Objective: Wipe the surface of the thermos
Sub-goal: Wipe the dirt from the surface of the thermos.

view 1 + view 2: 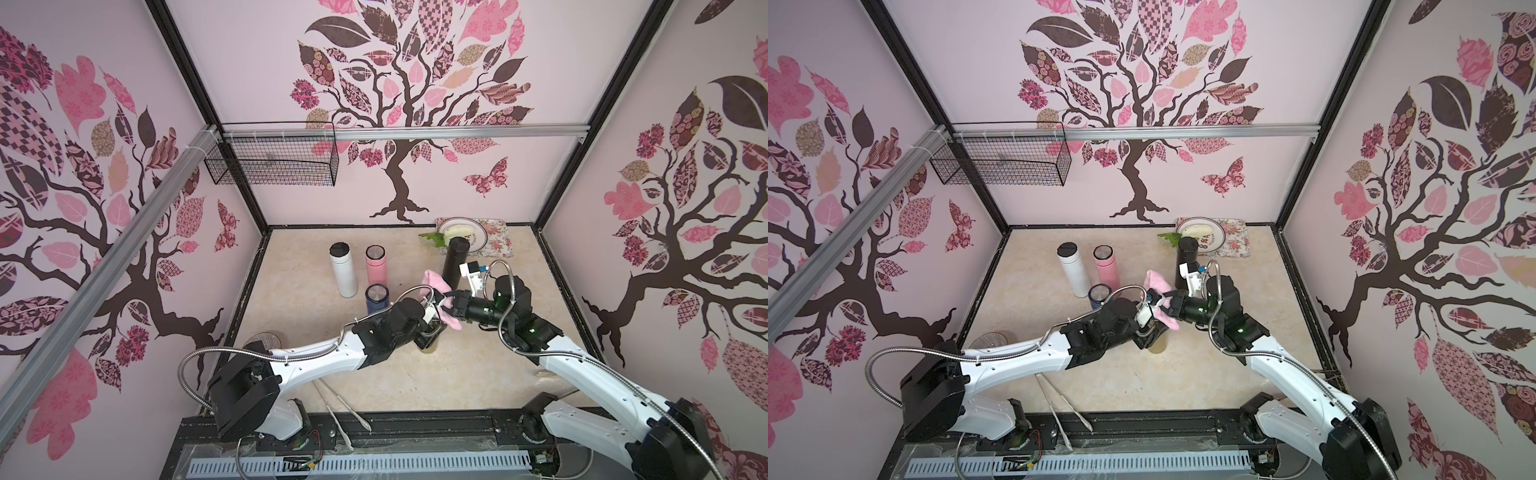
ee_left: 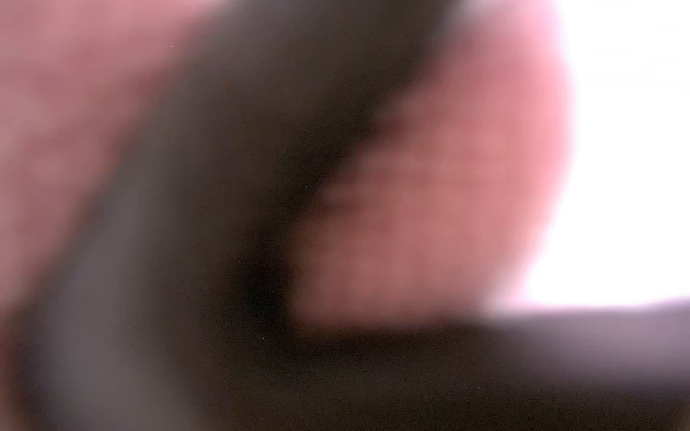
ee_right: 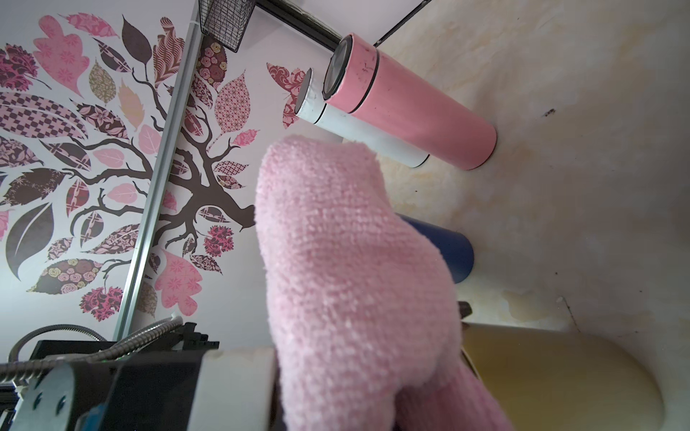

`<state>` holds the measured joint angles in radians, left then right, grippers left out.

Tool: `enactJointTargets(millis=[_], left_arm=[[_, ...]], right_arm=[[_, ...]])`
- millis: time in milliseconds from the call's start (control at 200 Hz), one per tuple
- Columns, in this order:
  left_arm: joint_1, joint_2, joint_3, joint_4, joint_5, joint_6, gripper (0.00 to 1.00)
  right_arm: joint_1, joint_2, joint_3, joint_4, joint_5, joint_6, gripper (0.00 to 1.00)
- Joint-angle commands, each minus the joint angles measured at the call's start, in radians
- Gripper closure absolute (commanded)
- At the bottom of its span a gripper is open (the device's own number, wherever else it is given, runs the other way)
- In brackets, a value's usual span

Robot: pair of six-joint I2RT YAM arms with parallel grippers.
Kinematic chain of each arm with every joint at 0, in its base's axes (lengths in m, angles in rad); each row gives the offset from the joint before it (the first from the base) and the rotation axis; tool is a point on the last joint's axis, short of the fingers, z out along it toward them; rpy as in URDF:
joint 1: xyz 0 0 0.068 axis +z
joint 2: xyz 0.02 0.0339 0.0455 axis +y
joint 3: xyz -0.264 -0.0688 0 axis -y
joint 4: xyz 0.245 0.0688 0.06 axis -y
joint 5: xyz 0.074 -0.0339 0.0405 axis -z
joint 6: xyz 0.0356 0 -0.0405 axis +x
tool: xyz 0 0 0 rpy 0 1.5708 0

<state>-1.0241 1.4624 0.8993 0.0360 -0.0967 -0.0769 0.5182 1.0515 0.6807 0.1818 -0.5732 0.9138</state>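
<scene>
Cream thermos [image 1: 429, 345] stands upright near the middle of the table [image 1: 299, 299], most of it tucked under the left arm's wrist in both top views. The left gripper [image 1: 430, 332] is right on its upper part, jaws clamped around the body. Just above and beside that, the pink cloth [image 1: 436, 283] is bunched in the right gripper [image 1: 445, 305], jaws pinched together on it, one end sticking up and the other drooping toward the thermos's top. Touching or just clear, I can't tell. The right wrist view has the fluffy cloth [image 3: 354, 261] filling the middle with the cream thermos [image 3: 560, 373] just beside it. The left wrist view is only a pink and dark blur.

Farther back stand a blue thermos [image 1: 376, 297], a pink thermos [image 1: 376, 266], a white thermos [image 1: 343, 270] and, off to the right, a black thermos [image 1: 455, 259] in front of a plate [image 1: 478, 239].
</scene>
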Motion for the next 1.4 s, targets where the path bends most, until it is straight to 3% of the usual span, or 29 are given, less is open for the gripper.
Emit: enactJointTargets(millis=[0, 245, 365, 645, 840, 1075, 1240, 1396], left_arm=[[-0.023, 0.033, -0.017, 0.012, 0.055, -0.016, 1.00], [-0.019, 0.045, 0.001, -0.003, 0.021, -0.014, 1.00], [-0.020, 0.057, 0.010, 0.000, 0.042, -0.009, 1.00], [-0.025, 0.059, 0.015, 0.000, 0.072, 0.006, 1.00], [-0.027, 0.046, 0.001, 0.001, 0.076, 0.008, 1.00], [-0.027, 0.028, -0.016, 0.008, 0.078, 0.006, 1.00], [-0.028, 0.014, -0.028, 0.007, 0.085, 0.011, 1.00], [-0.027, 0.008, -0.034, 0.010, 0.069, -0.001, 1.00]], right_arm=[[0.010, 0.033, 0.059, -0.043, -0.044, -0.015, 1.00], [0.012, -0.247, -0.068, -0.344, 0.004, -0.073, 1.00], [0.011, -0.338, -0.099, -0.363, 0.037, -0.053, 1.00], [0.011, -0.096, 0.001, -0.113, 0.000, -0.060, 1.00], [0.010, 0.002, 0.078, -0.132, 0.116, -0.117, 1.00], [-0.004, -0.031, 0.065, -0.234, 0.450, -0.189, 1.00], [-0.011, -0.047, 0.081, -0.275, 0.515, -0.220, 1.00], [-0.011, -0.043, 0.089, -0.267, 0.472, -0.224, 1.00]])
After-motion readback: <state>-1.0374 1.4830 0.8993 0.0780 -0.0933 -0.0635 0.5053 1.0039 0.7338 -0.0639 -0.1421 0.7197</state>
